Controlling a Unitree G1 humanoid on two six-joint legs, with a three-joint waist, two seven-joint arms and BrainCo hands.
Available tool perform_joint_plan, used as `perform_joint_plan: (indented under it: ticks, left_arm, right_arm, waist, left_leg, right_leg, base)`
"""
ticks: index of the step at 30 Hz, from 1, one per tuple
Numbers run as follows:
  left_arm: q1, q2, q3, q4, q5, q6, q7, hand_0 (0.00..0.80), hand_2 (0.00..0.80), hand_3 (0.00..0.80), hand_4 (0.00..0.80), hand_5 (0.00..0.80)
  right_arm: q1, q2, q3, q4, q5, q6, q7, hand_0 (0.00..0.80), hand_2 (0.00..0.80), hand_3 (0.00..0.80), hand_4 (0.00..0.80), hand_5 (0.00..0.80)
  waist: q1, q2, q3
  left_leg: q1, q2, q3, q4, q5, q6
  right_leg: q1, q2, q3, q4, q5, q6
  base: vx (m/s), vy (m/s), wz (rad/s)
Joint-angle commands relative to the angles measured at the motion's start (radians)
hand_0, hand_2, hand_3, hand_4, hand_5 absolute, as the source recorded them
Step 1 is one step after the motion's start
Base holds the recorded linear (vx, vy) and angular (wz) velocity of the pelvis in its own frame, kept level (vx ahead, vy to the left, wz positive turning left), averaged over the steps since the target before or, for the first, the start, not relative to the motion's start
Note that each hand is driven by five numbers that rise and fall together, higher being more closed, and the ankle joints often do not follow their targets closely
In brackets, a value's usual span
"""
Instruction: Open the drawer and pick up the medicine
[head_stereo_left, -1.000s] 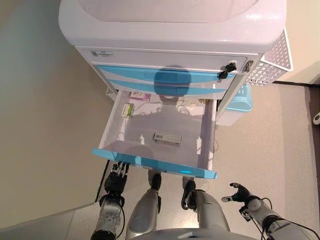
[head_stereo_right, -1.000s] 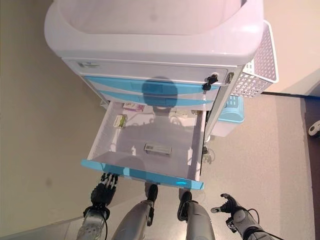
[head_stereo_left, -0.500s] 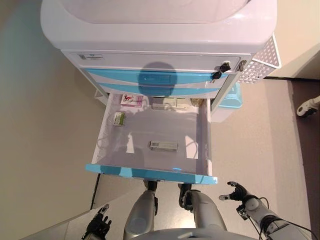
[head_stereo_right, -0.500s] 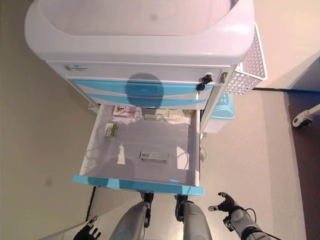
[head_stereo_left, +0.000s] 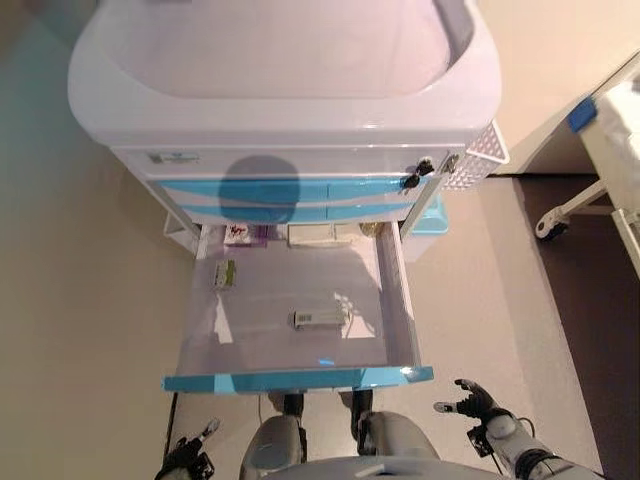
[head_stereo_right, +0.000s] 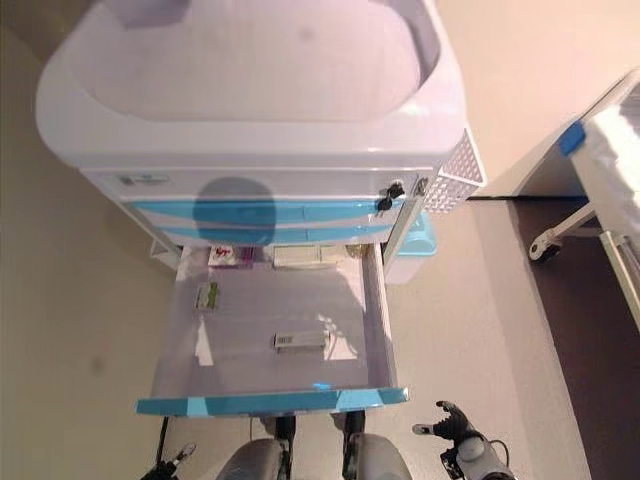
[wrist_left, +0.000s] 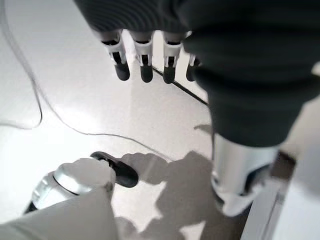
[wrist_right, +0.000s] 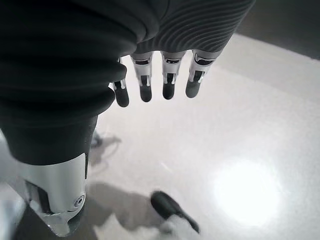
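Drawer (head_stereo_left: 300, 330) open – medicine (head_stereo_left: 318, 319) inside; both robot hands (head_stereo_left: 470, 402) spread, empty

The drawer (head_stereo_left: 298, 378) is the lowest of the cart's blue-fronted drawers and stands pulled fully out, its pale lilac tray open to view and its blue front panel nearest the hands. The left hand (head_stereo_left: 188, 458) hangs low just beyond the front panel's left end, the right hand (head_stereo_left: 474, 403) low off its right corner; both have relaxed fingers and touch nothing.

The medicine (head_stereo_left: 318, 319) is a small flat grey-and-white box lying flat, long side parallel to the front panel, near the tray's middle, well beyond both hands. Further in lie a small green-and-white packet (head_stereo_left: 225, 274) by the left wall, a pink-and-white packet (head_stereo_left: 239, 233) and a long pale box (head_stereo_left: 320, 236) at the back.
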Motion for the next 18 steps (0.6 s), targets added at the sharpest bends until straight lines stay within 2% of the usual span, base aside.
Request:
perform_joint_plan:
  ticks: [1, 2, 3, 4, 5, 8, 9, 10, 11, 13, 14, 15, 16, 18]
  left_arm:
    - [0.011, -0.002, -0.054, -0.009, 0.237, 0.009, 0.037, 0.000, 0.000, 0.000, 0.000, 0.000]
    - [0.011, -0.002, -0.054, -0.009, 0.237, 0.009, 0.037, 0.000, 0.000, 0.000, 0.000, 0.000]
    - [0.012, -0.005, -0.131, -0.024, 0.348, 0.011, 0.045, 0.000, 0.000, 0.000, 0.000, 0.000]
    - [0.013, -0.009, -0.159, -0.035, 0.388, 0.013, 0.041, 0.000, 0.000, 0.000, 0.000, 0.000]
    - [0.014, -0.009, -0.160, -0.042, 0.392, 0.013, 0.042, 0.000, 0.000, 0.000, 0.000, 0.000]
    - [0.021, -0.014, -0.180, -0.067, 0.444, 0.017, 0.040, 0.000, 0.000, 0.000, 0.000, 0.000]
    - [0.024, -0.013, -0.181, -0.076, 0.463, 0.014, 0.043, 0.000, 0.000, 0.000, 0.000, 0.000]
    - [0.024, -0.013, -0.181, -0.076, 0.463, 0.014, 0.043, 0.000, 0.000, 0.000, 0.000, 0.000]
    - [0.025, -0.014, -0.184, -0.088, 0.471, 0.014, 0.042, 0.000, 0.000, 0.000, 0.000, 0.000]
    - [0.027, -0.010, -0.168, -0.088, 0.468, 0.007, 0.031, 0.000, 0.000, 0.000, 0.000, 0.000]
    - [0.028, -0.010, -0.169, -0.088, 0.468, 0.007, 0.031, 0.000, 0.000, 0.000, 0.000, 0.000]
    - [0.029, -0.001, -0.161, -0.078, 0.472, 0.002, 0.024, 0.000, 0.000, 0.000, 0.000, 0.000]
    - [0.029, -0.001, -0.162, -0.078, 0.472, 0.002, 0.024, 0.000, 0.000, 0.000, 0.000, 0.000]
    - [0.039, 0.010, -0.155, -0.073, 0.482, 0.001, 0.008, 0.000, 0.000, 0.000, 0.000, 0.000]
  right_arm:
    - [-0.002, -0.034, -0.013, -0.045, 0.039, -0.018, -0.029, 0.000, 0.000, 0.000, 0.000, 0.000]
    - [-0.002, -0.034, -0.013, -0.045, 0.039, -0.018, -0.029, 0.000, 0.000, 0.000, 0.000, 0.000]
    - [0.010, -0.065, -0.027, -0.143, 0.039, -0.021, -0.032, 0.000, 0.000, 0.000, 0.000, 0.000]
    - [0.028, -0.090, -0.039, -0.220, 0.032, -0.025, -0.030, 0.000, 0.000, 0.000, 0.000, 0.000]
    - [0.043, -0.102, -0.051, -0.275, 0.035, -0.026, -0.027, 0.000, 0.000, 0.000, 0.000, 0.000]
    - [0.132, -0.176, -0.153, -0.610, 0.060, -0.028, -0.007, 0.000, 0.000, 0.000, 0.000, 0.000]
    - [0.188, -0.211, -0.213, -0.803, 0.093, -0.043, 0.027, 0.000, 0.000, 0.000, 0.000, 0.000]
    - [0.189, -0.211, -0.214, -0.804, 0.093, -0.042, 0.028, 0.000, 0.000, 0.000, 0.000, 0.000]
    - [0.220, -0.236, -0.245, -0.919, 0.114, -0.058, 0.053, 0.000, 0.000, 0.000, 0.000, 0.000]
    - [0.273, -0.285, -0.272, -1.142, 0.240, -0.103, 0.157, 0.000, 0.000, 0.000, 0.000, 0.000]
    - [0.276, -0.285, -0.274, -1.145, 0.241, -0.101, 0.158, 0.000, 0.000, 0.000, 0.000, 0.000]
    - [0.294, -0.322, -0.265, -1.265, 0.395, -0.121, 0.259, 0.000, 0.000, 0.000, 0.000, 0.000]
    - [0.295, -0.323, -0.267, -1.267, 0.396, -0.120, 0.261, 0.000, 0.000, 0.000, 0.000, 0.000]
    - [0.316, -0.394, -0.258, -1.387, 0.539, -0.114, 0.364, 0.000, 0.000, 0.000, 0.000, 0.000]
  waist:
    - [-0.011, 0.001, -0.016]
    - [-0.011, 0.001, -0.016]
    - [-0.020, -0.002, -0.026]
    - [-0.027, -0.004, -0.033]
    - [-0.028, -0.004, -0.035]
    - [-0.050, -0.010, -0.052]
    - [-0.058, -0.014, -0.056]
    - [-0.056, -0.014, -0.058]
    - [-0.061, -0.016, -0.062]
    - [-0.066, -0.026, -0.065]
    - [-0.066, -0.026, -0.065]
    - [-0.062, -0.035, -0.070]
    - [-0.062, -0.034, -0.070]
    - [-0.054, -0.042, -0.079]
  left_leg:
    - [-0.035, -0.063, 0.013, -0.035, 0.037, 0.035]
    - [-0.034, -0.063, 0.013, -0.035, 0.037, 0.035]
    - [-0.017, -0.063, 0.026, -0.049, 0.036, 0.035]
    - [-0.009, -0.062, 0.031, -0.054, 0.035, 0.035]
    - [-0.003, -0.062, 0.035, -0.058, 0.035, 0.034]
    - [0.017, -0.060, 0.053, -0.071, 0.031, 0.033]
    - [0.032, -0.059, 0.062, -0.075, 0.027, 0.034]
    - [0.029, -0.059, 0.063, -0.075, 0.029, 0.034]
    - [0.032, -0.058, 0.068, -0.075, 0.026, 0.035]
    - [0.039, -0.059, 0.076, -0.074, 0.024, 0.035]
    - [0.040, -0.059, 0.076, -0.074, 0.024, 0.035]
    - [0.045, -0.058, 0.080, -0.073, 0.023, 0.033]
    - [0.045, -0.059, 0.080, -0.073, 0.023, 0.033]
    - [0.049, -0.058, 0.078, -0.071, 0.018, 0.031]
  right_leg:
    - [0.001, -0.033, 0.030, -0.023, 0.080, 0.089]
    - [0.001, -0.033, 0.030, -0.023, 0.080, 0.089]
    - [0.010, -0.033, 0.043, -0.034, 0.088, 0.096]
    - [0.015, -0.033, 0.048, -0.040, 0.090, 0.099]
    - [0.019, -0.033, 0.050, -0.043, 0.091, 0.101]
    - [0.026, -0.033, 0.064, -0.053, 0.097, 0.109]
    - [0.034, -0.033, 0.070, -0.050, 0.093, 0.113]
    - [0.031, -0.033, 0.071, -0.051, 0.096, 0.113]
    - [0.030, -0.033, 0.075, -0.048, 0.095, 0.115]
    - [0.030, -0.033, 0.083, -0.039, 0.091, 0.117]
    - [0.030, -0.033, 0.083, -0.039, 0.090, 0.117]
    - [0.033, -0.033, 0.083, -0.037, 0.087, 0.116]
    - [0.034, -0.033, 0.082, -0.037, 0.086, 0.116]
    - [0.040, -0.033, 0.080, -0.038, 0.082, 0.115]
  base:
    - [0.027, 0.035, -0.29]
    - [0.040, 0.047, -0.27]
    - [0.058, 0.047, -0.23]
    - [0.065, 0.057, -0.31]
    - [0.048, 0.038, -0.30]
    - [0.052, 0.039, -0.24]
    - [0.038, 0.028, -0.11]
    - [0.034, 0.031, -0.22]
    - [0.011, 0.021, -0.24]
    - [0.022, 0.022, -0.13]
    - [0.024, 0.000, -0.08]
    - [0.012, -0.006, -0.09]
    - [0.017, -0.013, -0.11]
    - [0.022, -0.015, -0.07]
